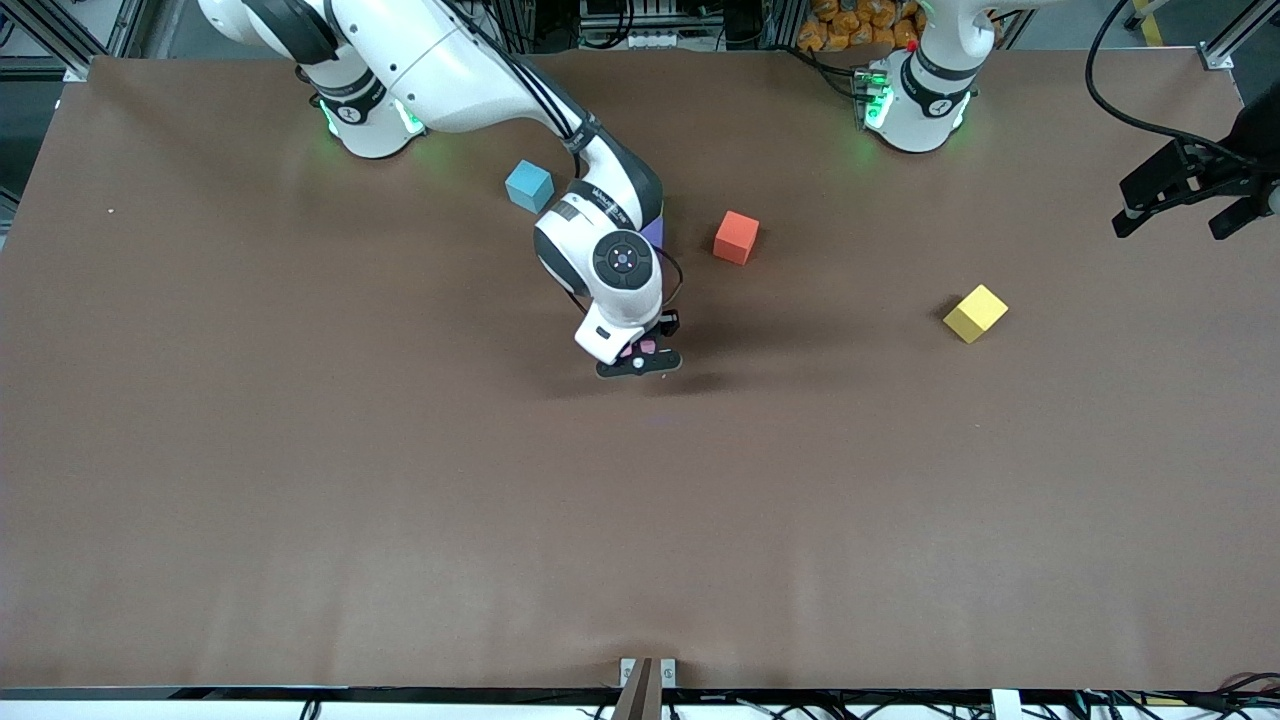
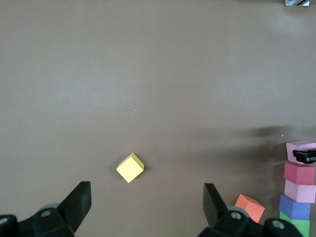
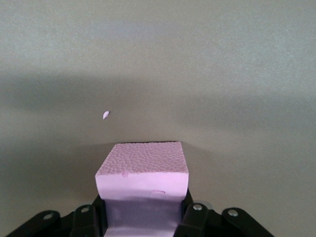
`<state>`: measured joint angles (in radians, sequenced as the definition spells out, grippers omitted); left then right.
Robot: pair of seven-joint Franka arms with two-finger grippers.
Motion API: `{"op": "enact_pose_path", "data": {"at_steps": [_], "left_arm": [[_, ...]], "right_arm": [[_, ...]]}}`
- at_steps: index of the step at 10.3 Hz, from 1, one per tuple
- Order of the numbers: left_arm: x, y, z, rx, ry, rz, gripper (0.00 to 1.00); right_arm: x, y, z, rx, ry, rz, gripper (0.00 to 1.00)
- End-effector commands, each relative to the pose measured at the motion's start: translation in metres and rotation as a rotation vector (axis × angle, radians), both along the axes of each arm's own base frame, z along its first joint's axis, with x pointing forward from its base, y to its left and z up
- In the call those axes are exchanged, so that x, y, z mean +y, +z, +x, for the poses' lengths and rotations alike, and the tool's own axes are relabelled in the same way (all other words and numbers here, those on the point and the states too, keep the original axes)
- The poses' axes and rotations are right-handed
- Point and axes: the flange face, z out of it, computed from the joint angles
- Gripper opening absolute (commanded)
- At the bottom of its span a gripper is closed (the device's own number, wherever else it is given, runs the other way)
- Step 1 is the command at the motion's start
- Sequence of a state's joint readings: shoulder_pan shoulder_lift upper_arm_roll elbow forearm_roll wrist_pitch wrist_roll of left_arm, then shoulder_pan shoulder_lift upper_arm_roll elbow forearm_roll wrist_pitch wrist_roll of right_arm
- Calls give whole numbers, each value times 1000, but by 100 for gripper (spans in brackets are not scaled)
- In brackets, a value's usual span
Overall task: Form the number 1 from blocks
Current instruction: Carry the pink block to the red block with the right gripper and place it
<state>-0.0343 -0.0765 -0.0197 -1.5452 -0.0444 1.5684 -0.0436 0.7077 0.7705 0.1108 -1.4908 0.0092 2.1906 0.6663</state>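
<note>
My right gripper point(image 1: 640, 358) point(image 3: 143, 207) is shut on a light pink block point(image 3: 143, 173) point(image 1: 640, 348), low over the middle of the table. In the left wrist view that pink block point(image 2: 296, 148) heads a straight row with a red block point(image 2: 299, 173), a second pink block point(image 2: 300, 191), a purple block point(image 2: 295, 207) and a green block point(image 2: 295, 223). In the front view my right arm hides most of this row; only a bit of the purple block point(image 1: 653, 232) shows. My left gripper point(image 1: 1172, 228) point(image 2: 148, 197) waits open and empty above the left arm's end of the table.
A blue block point(image 1: 529, 186) lies near the right arm's base. An orange block point(image 1: 736, 237) point(image 2: 249, 207) sits beside the row, toward the left arm's end. A yellow block point(image 1: 975, 313) point(image 2: 130, 168) lies farther that way. The brown table point(image 1: 400, 500) is bare nearer the front camera.
</note>
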Motion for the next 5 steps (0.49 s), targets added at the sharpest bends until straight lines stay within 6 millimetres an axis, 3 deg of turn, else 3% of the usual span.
{"op": "enact_pose_path", "data": {"at_steps": [1,5], "left_arm": [[1,4,-2,13,-24,-9,100],[1,3,-2,18,-25,-9,100]], "right_arm": [[3,-2,-5,1,-47,-15,0],[5,-2,-13,3,-56,-17,0]]}}
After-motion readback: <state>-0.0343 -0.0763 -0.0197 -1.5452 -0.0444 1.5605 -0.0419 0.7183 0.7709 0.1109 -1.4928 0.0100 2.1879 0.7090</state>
